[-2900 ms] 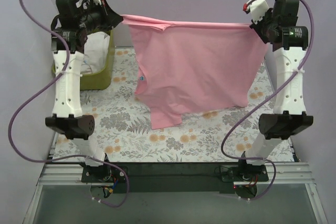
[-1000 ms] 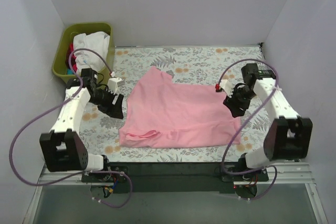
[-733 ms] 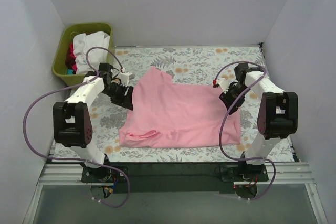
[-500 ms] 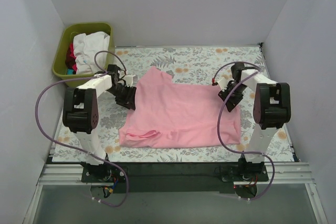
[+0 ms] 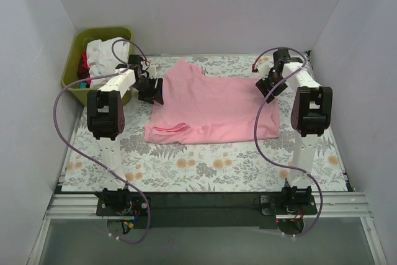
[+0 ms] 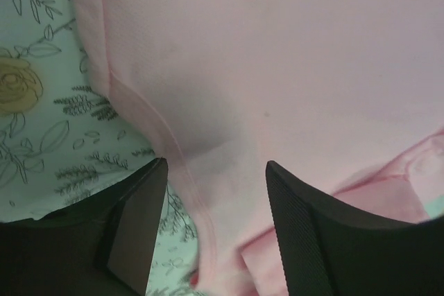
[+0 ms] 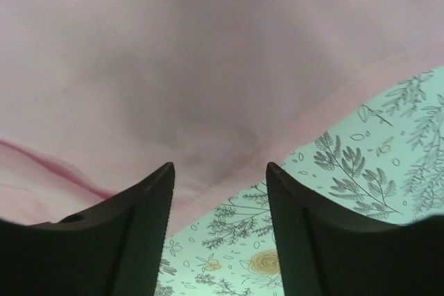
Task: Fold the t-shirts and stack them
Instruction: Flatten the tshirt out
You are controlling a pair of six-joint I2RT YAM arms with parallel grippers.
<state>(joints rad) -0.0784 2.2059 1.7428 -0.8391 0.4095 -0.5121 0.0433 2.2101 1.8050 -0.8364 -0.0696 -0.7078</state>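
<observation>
- Covering the desk from its near edge onward, a floral tablecloth (image 5: 205, 169) lies under everything.
- A pink t-shirt (image 5: 214, 107) is spread flat beyond the middle of the desk, closer to the far edge. One sleeve is folded over at its near left corner.
- The left gripper (image 5: 151, 90) sits low at the shirt's left edge. The left wrist view shows its fingers (image 6: 135, 220) spread apart and released, with the hem (image 6: 173, 157) running through the gap and nothing pinched.
- The right gripper (image 5: 268, 85) sits low at the shirt's right edge, a little farther back. Its fingers (image 7: 139, 227) are likewise parted and released, and the shirt's edge crosses just beyond the tips with tablecloth showing beside it.
- A green bin (image 5: 102, 30) stands at the far left corner of the desk. It holds a crumpled white garment (image 5: 102, 51) and some red cloth (image 5: 83, 65).
</observation>
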